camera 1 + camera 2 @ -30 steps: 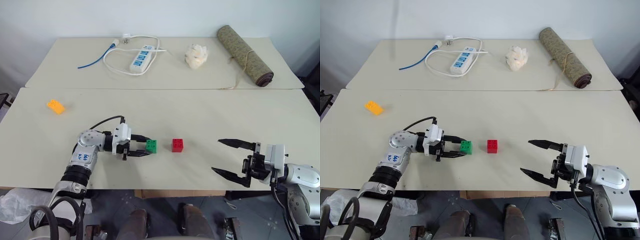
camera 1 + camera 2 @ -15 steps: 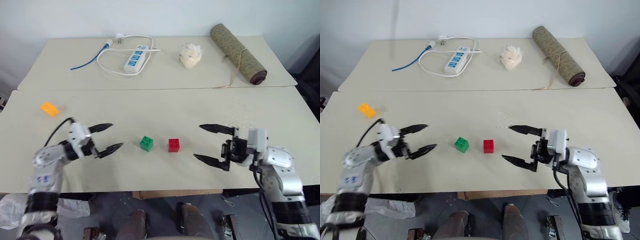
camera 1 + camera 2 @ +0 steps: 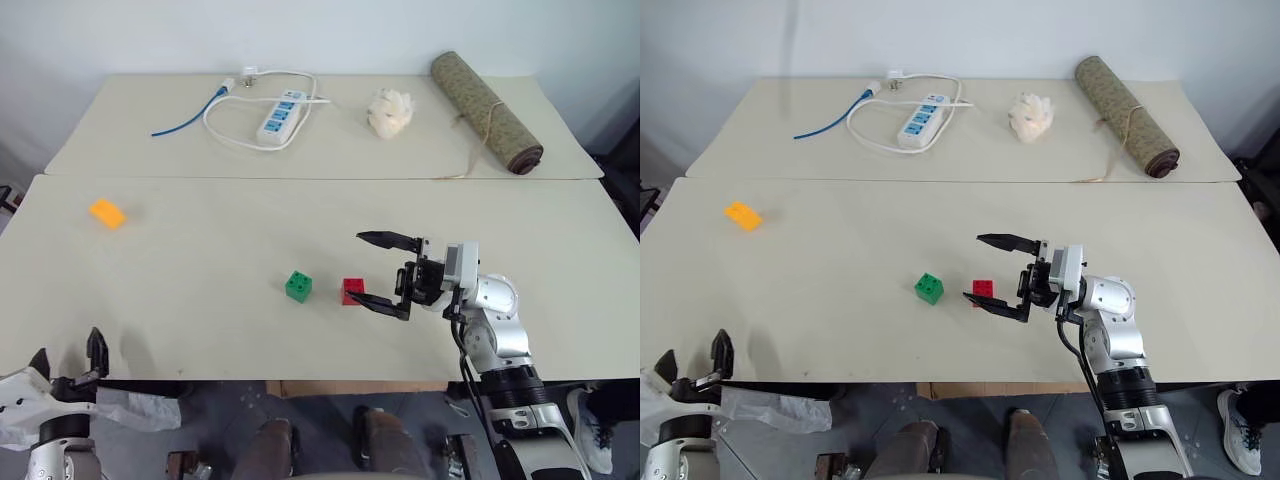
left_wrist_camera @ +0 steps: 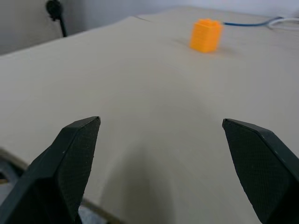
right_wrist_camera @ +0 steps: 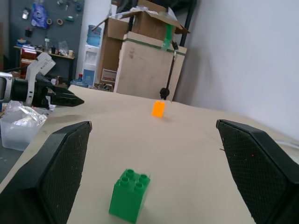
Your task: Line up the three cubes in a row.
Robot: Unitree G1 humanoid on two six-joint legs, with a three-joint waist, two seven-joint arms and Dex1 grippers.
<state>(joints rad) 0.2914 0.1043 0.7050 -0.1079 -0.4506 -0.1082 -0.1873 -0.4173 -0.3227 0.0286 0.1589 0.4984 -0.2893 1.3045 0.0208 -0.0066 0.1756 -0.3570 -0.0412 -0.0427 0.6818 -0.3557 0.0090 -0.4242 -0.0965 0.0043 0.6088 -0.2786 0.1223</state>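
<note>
A green cube [image 3: 298, 286] and a red cube [image 3: 353, 290] sit close together near the front middle of the table. The orange-yellow cube [image 3: 107, 212] lies alone at the far left. My right gripper [image 3: 362, 268] is open and points left, with nothing between its fingers. Its near fingertip overlaps the red cube, and I cannot tell whether they touch. The right wrist view looks past the green cube [image 5: 130, 196] to the orange-yellow cube [image 5: 158, 108]. My left gripper [image 3: 68, 355] is open and empty at the table's front left corner, facing the orange-yellow cube [image 4: 205, 35].
A second table behind holds a white power strip [image 3: 280, 115] with cables, a crumpled white cloth [image 3: 391, 110] and a rolled mat [image 3: 487, 97]. A seam [image 3: 320, 178] divides the two tables. Cardboard boxes [image 5: 145, 51] stand off to the left of the table.
My left gripper opened, let go of the green cube and drew back to the front left corner. My right gripper moved left up to the red cube. The green cube stayed put.
</note>
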